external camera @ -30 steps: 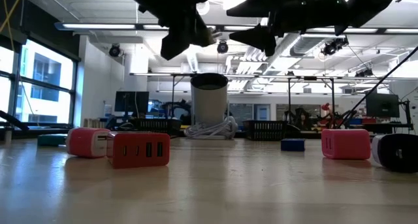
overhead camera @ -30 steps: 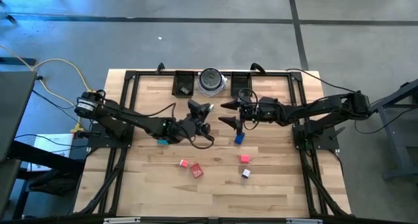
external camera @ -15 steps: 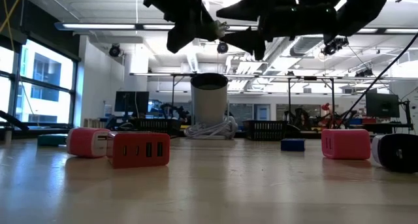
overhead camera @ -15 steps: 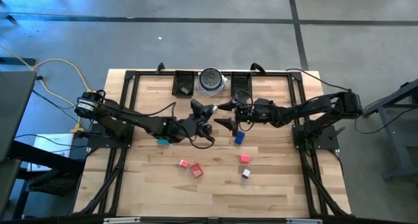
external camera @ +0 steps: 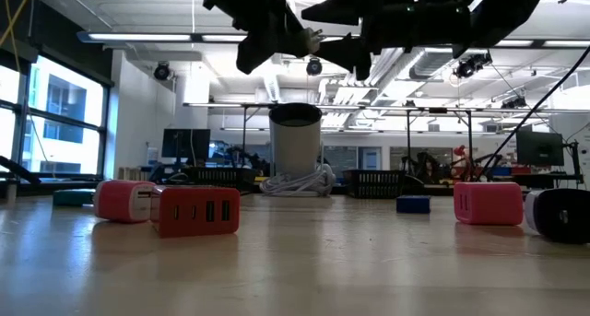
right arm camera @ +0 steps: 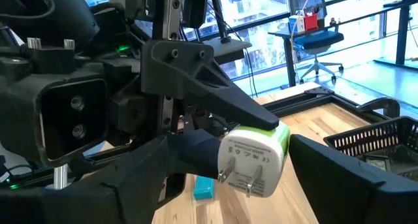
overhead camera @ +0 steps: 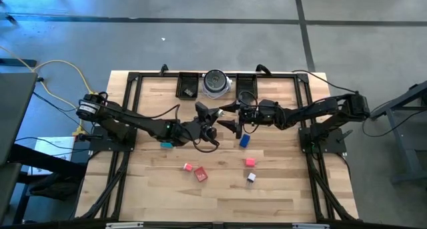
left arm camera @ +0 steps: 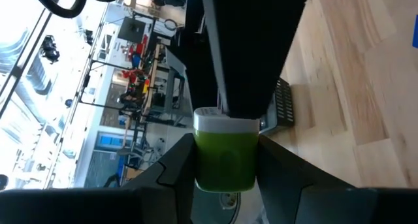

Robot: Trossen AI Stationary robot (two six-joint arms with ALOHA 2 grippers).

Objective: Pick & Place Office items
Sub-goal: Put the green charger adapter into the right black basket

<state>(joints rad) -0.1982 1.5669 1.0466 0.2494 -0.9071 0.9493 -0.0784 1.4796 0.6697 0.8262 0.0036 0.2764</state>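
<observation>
A pale wooden desk on a black frame is seen standing on a grey floor.

High view: The left gripper is positioned over the middle of the desk, raised, with a green-white plug adapter pinched between its fingers. The right gripper is placed just beside it, facing it, with its fingers spread wide on either side of the adapter. A teal block is found beside the left arm. A blue block lies below the right gripper. A small red block and a larger red charger lie near each other toward the front; a pink block and a black-and-white block are set to their right. Two black trays and a white cylinder with a dark round top are located at the far edge.

Low view: Both grippers are shown well above the desk surface. The red charger, with four ports visible, rests just beside the small red block.

Left wrist view: The green body of the adapter, capped in white, is clamped between the two dark fingers.

Right wrist view: The prongs of the adapter are presented toward this camera; the right gripper's fingers are held apart and clear of it.
</observation>
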